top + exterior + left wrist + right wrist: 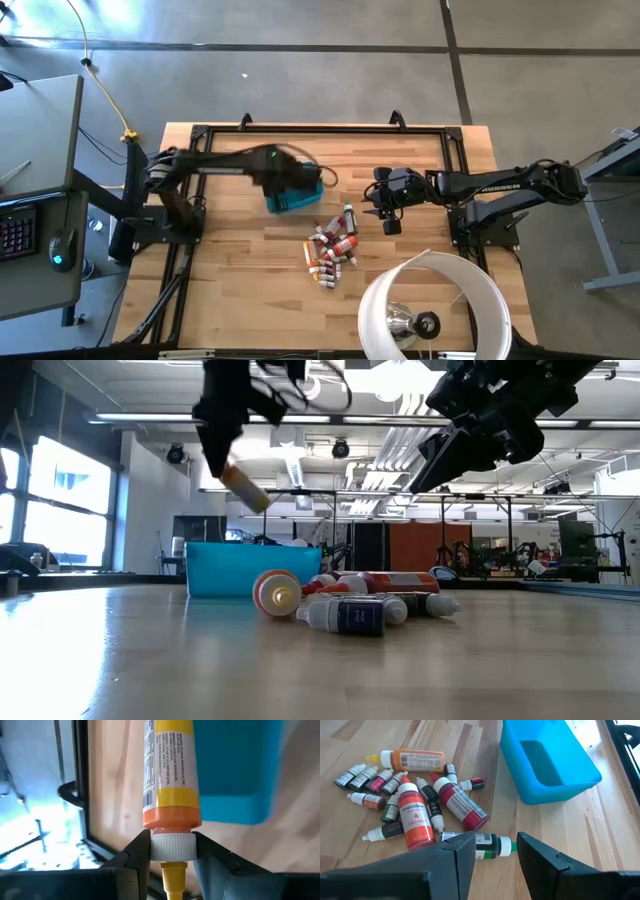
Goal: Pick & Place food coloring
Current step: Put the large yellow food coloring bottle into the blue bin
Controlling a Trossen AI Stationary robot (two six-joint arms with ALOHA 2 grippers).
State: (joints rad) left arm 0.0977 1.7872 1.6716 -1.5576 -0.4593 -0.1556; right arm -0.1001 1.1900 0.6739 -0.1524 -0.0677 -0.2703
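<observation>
My left gripper (172,857) is shut on a yellow-orange food coloring bottle (170,765) and holds it in the air (245,488) by the teal bin (295,188). Several more food coloring bottles (330,250), red, orange, dark and white-capped, lie on their sides in a pile on the table, nearer than the bin. My right gripper (495,851) is open above the pile's right edge (387,212). In the right wrist view a green-capped bottle (490,845) lies on the wood past its fingers, untouched. My left gripper pinches the bottle at its white ribbed cap (172,846), one finger on either side, just below the orange collar. The yellow nozzle tip (173,877) points back between the fingers. The bottle is lifted clear and hangs tilted below the gripper (228,455).
The bin (547,760) stands open with nothing showing in the part of its floor I see. A black frame runs along the table edges (320,130). A white lamp shade (435,310) stands at the near right corner. Bare wood lies left of the pile.
</observation>
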